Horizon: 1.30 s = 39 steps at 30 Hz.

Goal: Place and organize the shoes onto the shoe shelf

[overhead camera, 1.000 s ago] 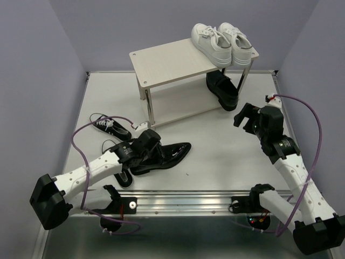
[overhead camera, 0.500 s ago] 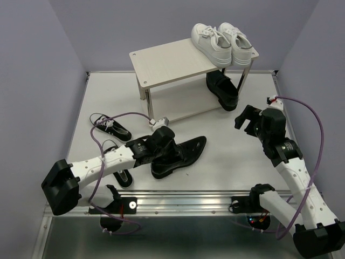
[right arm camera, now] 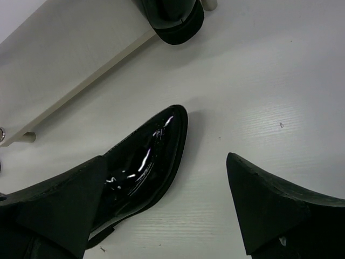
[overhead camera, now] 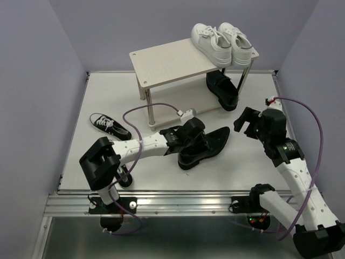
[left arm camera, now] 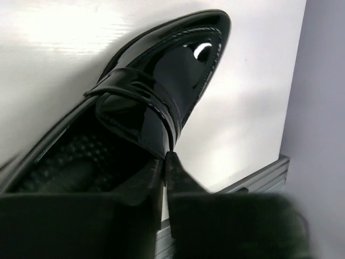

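Pinching one loafer (overhead camera: 209, 144) by the rim of its opening just behind the strap, the left gripper (overhead camera: 193, 136) has its fingers pressed together on the thin leather wall. That hold probably suits a glossy shoe with no laces to catch. The loafer sits just below the middle of the top view, toe aimed at the upper right toward the shelf (overhead camera: 167, 65). Whether its sole is clear of the table (overhead camera: 102, 91) I cannot tell.

The aim looks deliberate. The other loafer (overhead camera: 223, 89) already lies at the right end of the lower board, heel jutting over the edge, so the spot beside it is the likely goal for the pair.

White sneakers (overhead camera: 223, 43) stand side by side on the right of the top board, leaving its left part bare. The right gripper (overhead camera: 245, 120) hangs at the right of the frame, near the loafer's toe but not touching it. Its fingers are spread wide and hold nothing, perhaps ready to take or steady the shoe.

One canvas sneaker (overhead camera: 109, 125) lies on the table at the left, well apart from the shelf. Its mate is mostly hidden under the left arm at the lower left
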{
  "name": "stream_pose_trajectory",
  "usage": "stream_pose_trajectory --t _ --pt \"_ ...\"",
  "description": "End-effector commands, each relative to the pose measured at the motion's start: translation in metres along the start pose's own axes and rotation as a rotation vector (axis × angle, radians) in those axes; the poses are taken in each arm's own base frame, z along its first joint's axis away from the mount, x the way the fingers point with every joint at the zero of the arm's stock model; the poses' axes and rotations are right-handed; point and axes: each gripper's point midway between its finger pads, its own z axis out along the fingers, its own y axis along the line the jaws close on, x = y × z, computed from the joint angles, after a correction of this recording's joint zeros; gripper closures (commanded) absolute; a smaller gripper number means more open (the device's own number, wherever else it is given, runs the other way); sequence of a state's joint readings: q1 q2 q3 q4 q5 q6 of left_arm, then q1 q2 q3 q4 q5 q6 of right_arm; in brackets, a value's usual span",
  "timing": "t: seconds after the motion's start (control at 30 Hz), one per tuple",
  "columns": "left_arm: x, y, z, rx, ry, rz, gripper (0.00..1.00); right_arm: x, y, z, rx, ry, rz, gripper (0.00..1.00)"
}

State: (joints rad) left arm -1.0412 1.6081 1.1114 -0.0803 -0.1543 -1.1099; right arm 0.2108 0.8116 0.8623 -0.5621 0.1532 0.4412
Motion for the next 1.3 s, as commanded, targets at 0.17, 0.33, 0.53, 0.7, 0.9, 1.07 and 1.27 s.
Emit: stream_pose_trajectory --t 0.17,0.33,0.53,0.7,0.9,1.07,1.27 --pt "-0.006 -0.096 -0.014 0.230 -0.006 0.136 0.33 -0.009 0.000 -0.016 0.014 -0.001 0.009 0.03" --pt "-0.011 -0.086 -0.045 0.190 -0.025 0.231 0.35 0.014 0.000 -0.016 0.004 0.077 0.070 0.03" --pt "-0.030 -0.046 -0.098 0.104 -0.090 0.306 0.36 0.062 0.004 -0.010 -0.039 0.215 0.178 0.05" --pt "-0.066 -0.009 -0.144 -0.031 -0.230 0.304 0.36 0.085 0.015 -0.017 -0.107 0.285 0.262 0.06" --pt "-0.104 0.020 -0.197 -0.103 -0.371 0.235 0.36 0.101 0.027 -0.021 -0.147 0.339 0.312 0.06" --pt "-0.118 0.037 -0.211 -0.132 -0.417 0.198 0.36 0.127 0.055 -0.021 -0.198 0.405 0.260 0.06" --pt "-0.120 0.046 -0.213 -0.145 -0.433 0.166 0.36 0.162 0.087 -0.014 -0.149 0.435 0.154 0.04"
